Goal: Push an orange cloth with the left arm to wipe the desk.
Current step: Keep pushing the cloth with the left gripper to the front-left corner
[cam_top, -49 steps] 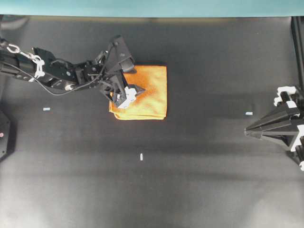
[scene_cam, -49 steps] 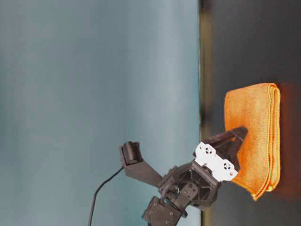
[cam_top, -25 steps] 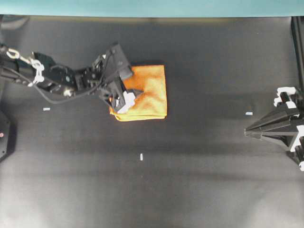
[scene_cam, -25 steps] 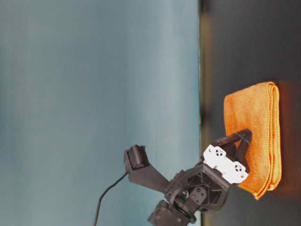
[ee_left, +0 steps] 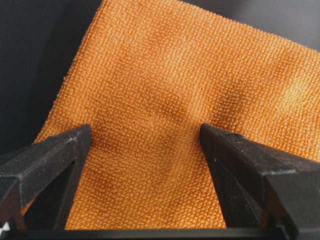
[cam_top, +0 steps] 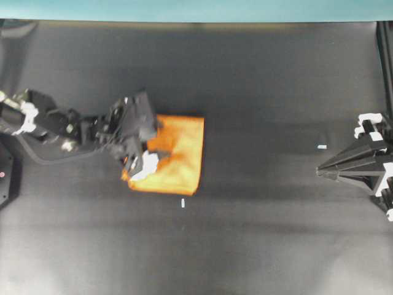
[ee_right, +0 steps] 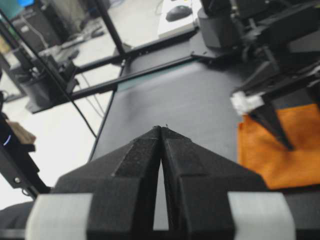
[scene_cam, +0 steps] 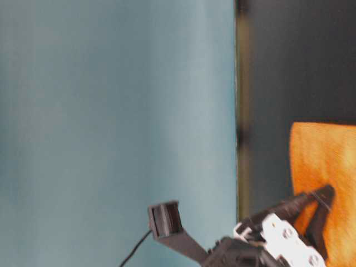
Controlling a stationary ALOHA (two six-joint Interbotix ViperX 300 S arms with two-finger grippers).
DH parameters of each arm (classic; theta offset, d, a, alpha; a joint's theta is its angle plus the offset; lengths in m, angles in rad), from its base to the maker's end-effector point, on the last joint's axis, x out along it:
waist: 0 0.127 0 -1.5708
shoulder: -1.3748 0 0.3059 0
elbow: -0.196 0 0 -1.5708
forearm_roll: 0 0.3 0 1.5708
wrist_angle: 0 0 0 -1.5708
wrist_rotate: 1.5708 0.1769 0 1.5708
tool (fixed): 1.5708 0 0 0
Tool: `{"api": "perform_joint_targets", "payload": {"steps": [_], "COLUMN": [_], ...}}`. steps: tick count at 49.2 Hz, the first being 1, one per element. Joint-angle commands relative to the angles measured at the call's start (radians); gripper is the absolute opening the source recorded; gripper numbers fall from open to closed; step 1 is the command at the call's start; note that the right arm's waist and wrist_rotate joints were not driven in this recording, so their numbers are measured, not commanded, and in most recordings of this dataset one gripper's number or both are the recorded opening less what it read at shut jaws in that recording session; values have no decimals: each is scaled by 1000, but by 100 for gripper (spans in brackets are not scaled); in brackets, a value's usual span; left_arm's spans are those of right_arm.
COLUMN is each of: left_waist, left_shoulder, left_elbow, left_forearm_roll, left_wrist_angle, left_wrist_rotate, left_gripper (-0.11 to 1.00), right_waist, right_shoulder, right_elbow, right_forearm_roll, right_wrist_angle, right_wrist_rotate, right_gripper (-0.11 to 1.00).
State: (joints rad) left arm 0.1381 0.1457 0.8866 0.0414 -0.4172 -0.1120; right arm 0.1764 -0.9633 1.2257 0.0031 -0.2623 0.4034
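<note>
The orange cloth (cam_top: 178,153) lies flat on the black desk (cam_top: 258,246), left of centre. My left gripper (cam_top: 157,159) is open, and its two black fingertips press down on the cloth's left part. In the left wrist view the cloth (ee_left: 175,85) fills the frame between the spread fingers (ee_left: 55,155). The table-level view shows the cloth (scene_cam: 325,161) with the left gripper (scene_cam: 325,196) on it. My right gripper (cam_top: 320,169) is shut and empty at the desk's right edge, far from the cloth. From the right wrist view the right gripper (ee_right: 161,130) points left of the cloth (ee_right: 290,155).
Small white tape marks lie just in front of the cloth (cam_top: 183,203) and at the right (cam_top: 322,147). A teal wall (cam_top: 184,9) borders the desk's far edge. A black frame post (cam_top: 384,55) stands at the right edge.
The left gripper has slid toward the front and left of the desk, dragging the orange cloth with it. The right arm has not moved.
</note>
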Motion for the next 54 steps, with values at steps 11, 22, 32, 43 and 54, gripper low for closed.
{"api": "perform_joint_targets", "payload": {"steps": [11, 22, 32, 43, 54], "left_waist": [-189, -305, -408, -523, -591], "left_shoulder": [-43, -38, -37, -14, -5], "left_elbow": [29, 29, 20, -23, -38], "left_forearm_roll": [3, 3, 3, 3, 3], "left_wrist_angle": [-6, -6, -8, 0, 2], "left_wrist_rotate": [-57, -109, -147, -190, -190], "left_gripper": [86, 86, 86, 86, 86], "right_waist": [2, 2, 2, 2, 2], "right_shoulder": [5, 5, 5, 5, 5], "right_elbow": [-5, -5, -2, 0, 0], "right_forearm_roll": [2, 0, 0, 0, 2], "right_wrist_angle": [-5, -5, -5, -5, -6], "right_wrist_rotate": [2, 0, 2, 0, 0], "right_gripper": [0, 0, 0, 0, 0]}}
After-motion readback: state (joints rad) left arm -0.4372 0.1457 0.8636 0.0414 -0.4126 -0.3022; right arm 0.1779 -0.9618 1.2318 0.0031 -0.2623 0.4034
